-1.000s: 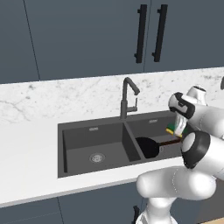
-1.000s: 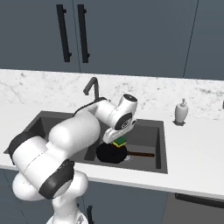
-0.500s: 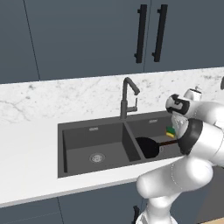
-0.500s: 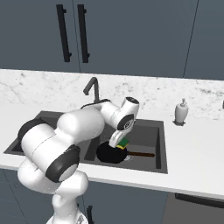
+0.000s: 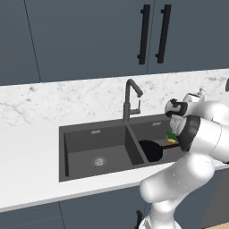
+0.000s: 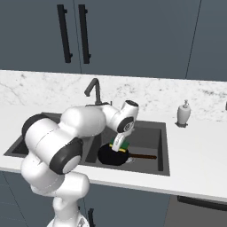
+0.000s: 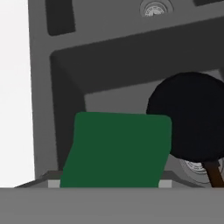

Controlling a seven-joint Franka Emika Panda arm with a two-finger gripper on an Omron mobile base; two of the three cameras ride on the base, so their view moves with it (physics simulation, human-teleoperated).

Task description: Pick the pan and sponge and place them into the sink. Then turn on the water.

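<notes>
Gripper (image 6: 119, 149) jaws clamp the sponge (image 7: 116, 148) over the sink's (image 6: 163, 146) right basin, right beside the pan (image 6: 112, 156), rim close.

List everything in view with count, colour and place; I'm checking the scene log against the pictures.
Round black frying pan: one, black with brownish handle, in the right basin.
Rectangular green-topped sponge: one, green over yellow, at the gripper above the right basin beside the pan.
Double-basin sink: one, dark grey, set in the counter.
Gooseneck faucet: one, dark metal, behind the sink; no stream.
Soap dispenser: one, white, on the counter right of the sink.
Marble counter: one, white.
Cabinets: dark blue-grey, above, two black handles.
Gripper: one, white, on the sponge.
</notes>
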